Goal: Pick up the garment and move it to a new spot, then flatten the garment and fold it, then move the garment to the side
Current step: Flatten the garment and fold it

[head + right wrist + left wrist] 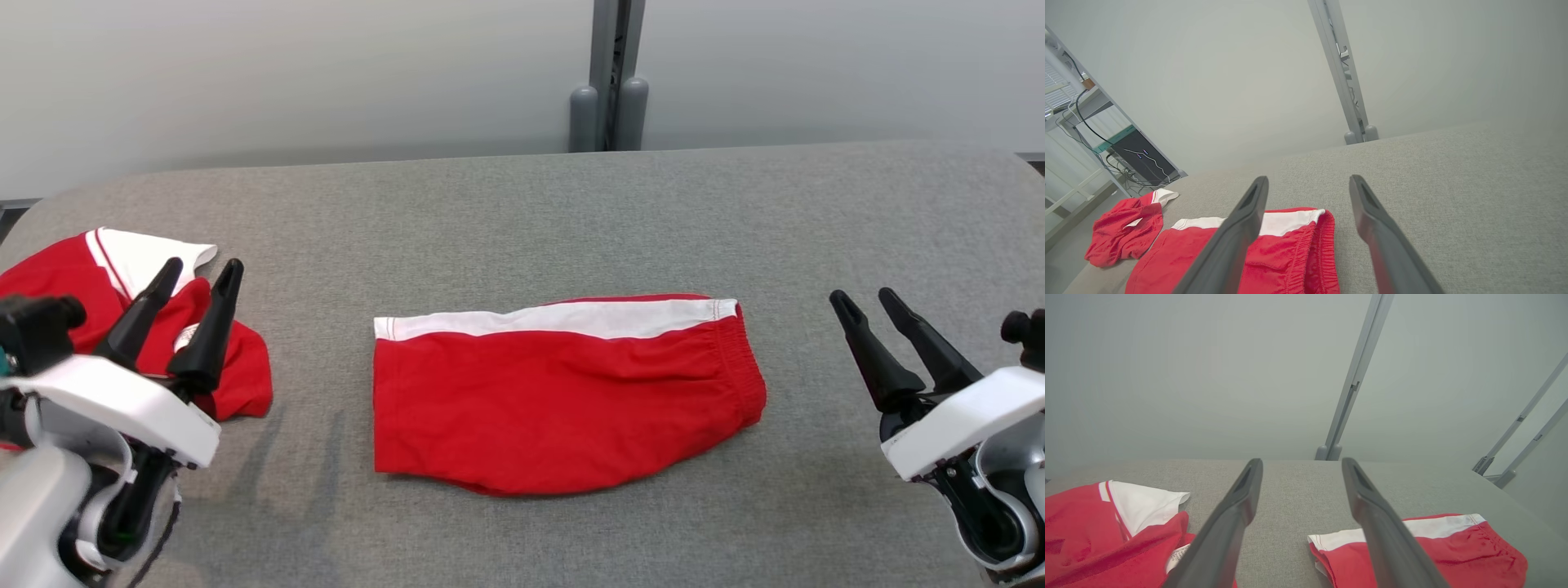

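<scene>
Okay, red shorts [563,400] lie folded flat in the middle of the grey bench [522,212], with the white side stripe along the far edge and the elastic waistband at the robot's right end. Nothing is touching them.

The left fingers [211,327] are spread wide apart and hold nothing. They hover at the left side over a crumpled red garment [49,278] with white trim, which sits near the bench's left edge, well apart from the shorts. The right fingers [869,347] are also spread wide and empty, over bare bench to the right of the shorts, apart from the waistband.

In the left wrist view, the fingers [1229,522] point across the bench, with the crumpled piece [1081,539] to one side and the shorts [1453,555] to the other. In the right wrist view, the fingers [1237,237] have the shorts [1274,261] below them and the crumpled piece [1122,237] beyond. A grey post [608,73] stands behind the bench against a pale wall.
</scene>
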